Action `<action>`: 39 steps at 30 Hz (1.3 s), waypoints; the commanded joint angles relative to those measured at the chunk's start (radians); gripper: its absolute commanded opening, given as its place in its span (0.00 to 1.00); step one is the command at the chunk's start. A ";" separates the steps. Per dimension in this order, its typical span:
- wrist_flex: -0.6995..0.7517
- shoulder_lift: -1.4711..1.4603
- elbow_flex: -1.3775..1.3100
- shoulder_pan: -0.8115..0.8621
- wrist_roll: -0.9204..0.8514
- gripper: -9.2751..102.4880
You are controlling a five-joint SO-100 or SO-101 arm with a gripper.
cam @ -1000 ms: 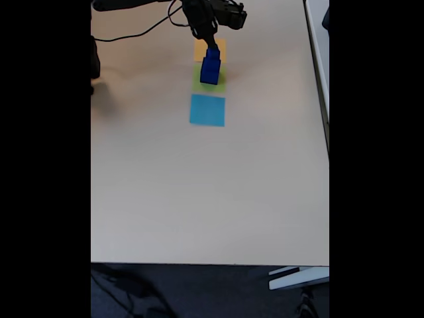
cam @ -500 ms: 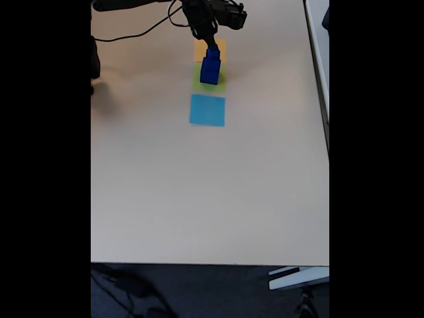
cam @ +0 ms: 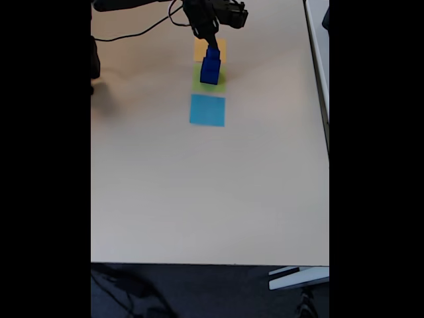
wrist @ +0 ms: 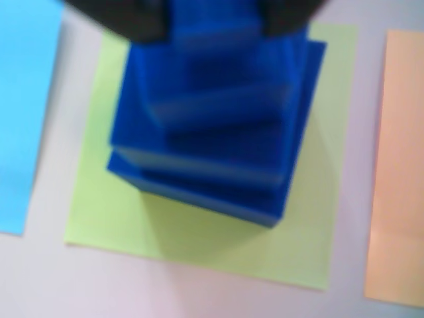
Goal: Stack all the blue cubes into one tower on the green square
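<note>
Several blue cubes form a slightly twisted tower (wrist: 212, 132) standing on the green square (wrist: 199, 245). In the fixed view the tower (cam: 211, 68) rises from the green square (cam: 220, 85) at the table's far end. My gripper (wrist: 212, 20) comes in from the top edge of the wrist view. Its dark fingers (wrist: 126, 16) press against both sides of the top cube. The fixed view shows the gripper (cam: 212, 48) right at the tower's top, hanging from the dark arm.
A light-blue patch (cam: 207, 110) lies on the near side of the green square and an orange-yellow patch (cam: 201, 48) on the far side. A black cable (cam: 132, 33) runs across the far left. The beige table (cam: 212, 199) stretches wide toward the near edge.
</note>
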 commanded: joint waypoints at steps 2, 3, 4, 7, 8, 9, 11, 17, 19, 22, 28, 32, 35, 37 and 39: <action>0.002 0.008 -0.067 0.002 -0.011 0.12; 0.002 0.008 -0.067 0.002 -0.011 0.12; 0.002 0.008 -0.066 0.002 -0.011 0.12; 0.002 0.008 -0.066 0.002 -0.011 0.14; 0.002 0.008 -0.066 0.002 -0.011 0.14; 0.002 0.008 -0.066 0.002 -0.011 0.14; 0.002 0.008 -0.064 0.002 -0.009 0.14; 0.002 0.008 -0.064 0.000 -0.009 0.15; 0.002 0.008 -0.066 0.000 -0.009 0.15; -0.006 0.009 -0.071 -0.002 -0.009 0.14; -0.011 -0.002 -0.118 -0.005 -0.029 0.16; -0.032 -0.002 -0.124 -0.008 -0.041 0.18; -0.035 -0.012 -0.156 -0.008 -0.064 0.19; -0.035 -0.018 -0.175 -0.011 -0.071 0.21; -0.038 -0.023 -0.187 -0.012 -0.071 0.20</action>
